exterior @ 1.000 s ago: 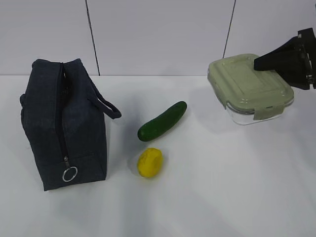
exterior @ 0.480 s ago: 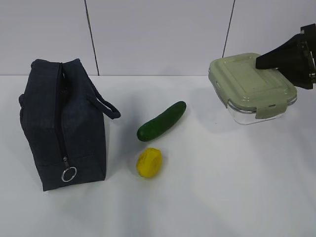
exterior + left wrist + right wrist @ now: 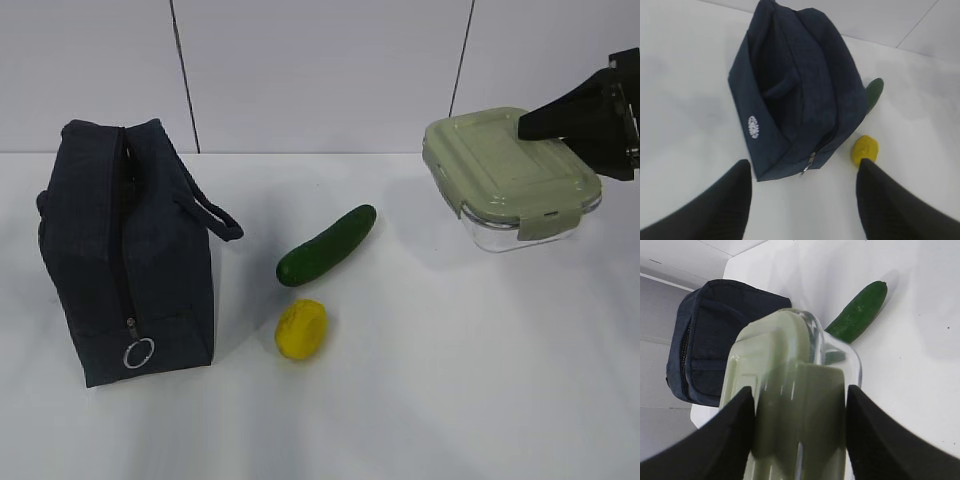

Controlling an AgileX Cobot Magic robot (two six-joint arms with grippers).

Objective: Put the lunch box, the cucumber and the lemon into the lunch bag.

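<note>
The lunch box (image 3: 500, 165), clear glass with a sage-green lid, hangs above the table at the far right with my right gripper (image 3: 525, 130) shut on its end; its fingers (image 3: 725, 440) press both sides of the box (image 3: 785, 350). The navy lunch bag (image 3: 130, 250) stands at the left, its zipper ring pull (image 3: 138, 353) at the lower near end. The cucumber (image 3: 327, 245) and the yellow lemon (image 3: 301, 329) lie in the middle. My left gripper (image 3: 804, 172) hovers open and empty short of the bag.
The white table (image 3: 450, 380) meets a pale panelled wall at the back. A bag handle (image 3: 215, 215) loops out toward the cucumber. Whether the bag's zipper is open along its length I cannot tell.
The lunch box has barely moved in my right gripper. The bag has not moved. Cucumber and lemon are unmoved.
</note>
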